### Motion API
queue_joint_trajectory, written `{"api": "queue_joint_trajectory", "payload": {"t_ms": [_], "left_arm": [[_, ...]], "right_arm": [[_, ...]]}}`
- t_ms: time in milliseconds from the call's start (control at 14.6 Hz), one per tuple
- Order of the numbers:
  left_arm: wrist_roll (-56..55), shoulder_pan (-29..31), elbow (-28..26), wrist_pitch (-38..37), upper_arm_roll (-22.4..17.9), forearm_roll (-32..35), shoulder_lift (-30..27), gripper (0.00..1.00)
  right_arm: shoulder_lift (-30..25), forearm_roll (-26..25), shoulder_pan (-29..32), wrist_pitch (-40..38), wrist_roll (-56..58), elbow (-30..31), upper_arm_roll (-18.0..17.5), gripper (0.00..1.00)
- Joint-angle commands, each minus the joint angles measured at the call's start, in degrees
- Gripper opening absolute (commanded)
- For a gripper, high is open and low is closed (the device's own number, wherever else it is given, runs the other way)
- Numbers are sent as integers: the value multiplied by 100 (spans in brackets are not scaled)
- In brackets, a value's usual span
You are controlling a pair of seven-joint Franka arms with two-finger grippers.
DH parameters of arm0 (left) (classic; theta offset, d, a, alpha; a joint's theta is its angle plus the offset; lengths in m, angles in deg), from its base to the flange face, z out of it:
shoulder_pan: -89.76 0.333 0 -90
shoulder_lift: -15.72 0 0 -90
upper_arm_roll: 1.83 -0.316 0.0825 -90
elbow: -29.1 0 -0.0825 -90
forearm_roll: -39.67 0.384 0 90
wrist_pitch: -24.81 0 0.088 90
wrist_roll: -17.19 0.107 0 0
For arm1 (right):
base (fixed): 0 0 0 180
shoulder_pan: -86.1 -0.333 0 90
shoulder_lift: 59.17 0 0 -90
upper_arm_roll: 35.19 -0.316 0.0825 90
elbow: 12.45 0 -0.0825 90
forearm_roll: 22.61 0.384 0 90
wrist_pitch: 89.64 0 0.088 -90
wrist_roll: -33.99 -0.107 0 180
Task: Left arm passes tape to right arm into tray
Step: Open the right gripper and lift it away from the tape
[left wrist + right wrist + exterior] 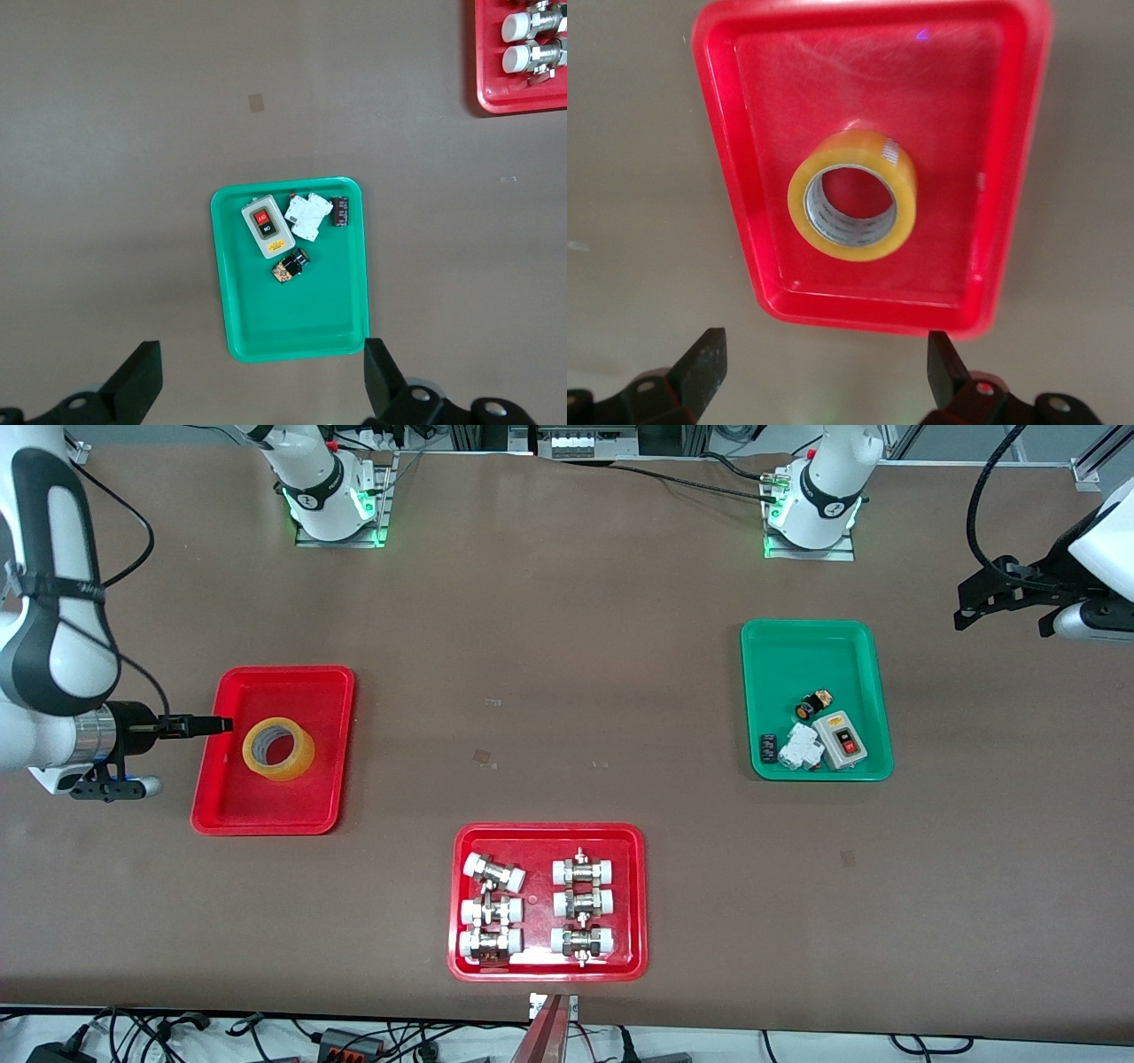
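The tape point(301, 757), a yellowish roll with a pale core, lies flat in the plain red tray point(292, 682) at the right arm's end of the table. It also shows in the right wrist view point(899, 190), near the middle of the tray point(948, 106). My right gripper point(221, 724) is open and empty at the tray's outer rim, clear of the tape; its fingertips point(704, 354) stand wide apart over bare table. My left gripper point(961, 607) is open and empty, held high over the table at the left arm's end, with its fingertips point(142, 372) apart.
A green tray point(815, 646) holds a switch box and small parts; the left wrist view point(292, 328) looks down on it. A red tray point(549, 834) of white-capped metal fittings sits near the front edge, its corner in the left wrist view point(487, 88).
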Motion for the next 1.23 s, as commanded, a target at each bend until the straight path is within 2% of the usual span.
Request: {"api": "queue_joint_trajectory", "payload": {"t_ms": [0,205,684,889,1162], "left_arm": [[27,148,116,-41,36,-65,61,100],[35,325,-25,21,168,-65,-53,100],[27,325,1,30,177,-74,0,100],[35,342,1,30,177,-74,0,100],[35,351,1,30,168,-74,0,100]], "right_arm": [[-145,-615,-388,-397,-280,-756,36,100],[-111,-432,-327,-388,-244,-1512,45,100],[-480,-397,-336,-257,-525,-1531,80,100],[-760,-405,-362,321,-543,-1120,80,100],[-1568,-467,-354,1026,-534,30,80,100]]}}
